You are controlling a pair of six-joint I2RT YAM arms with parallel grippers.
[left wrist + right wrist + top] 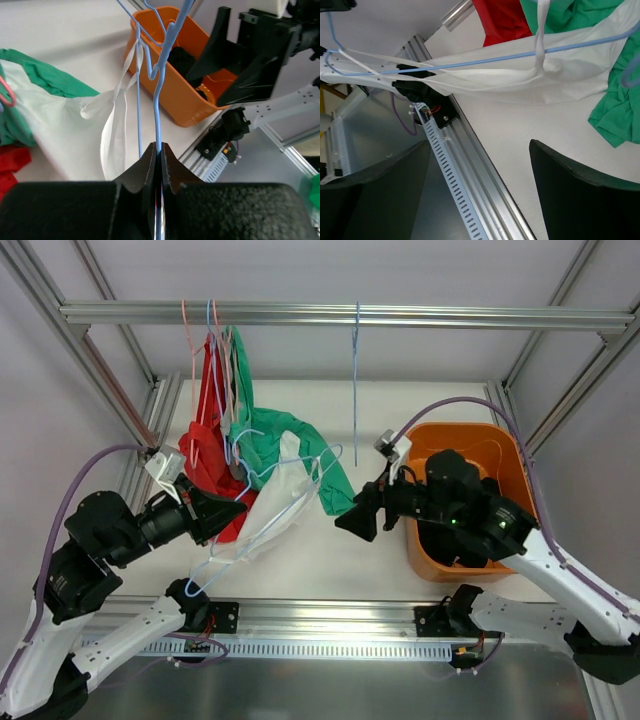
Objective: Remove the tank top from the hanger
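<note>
Top external view: the white tank top (272, 508) is in the middle of the frame, not off the blue hanger (157, 120) yet. The left gripper (159, 150) is pinched tight on the hanger wire. The right gripper (347, 523), middle right, is spread wide and holds nothing. Pulling the top off is what is left.

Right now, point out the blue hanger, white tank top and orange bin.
blue hanger (158, 115): left wrist view, wire
white tank top (515, 79): right wrist view, body
orange bin (172, 92): left wrist view, outer wall
</note>
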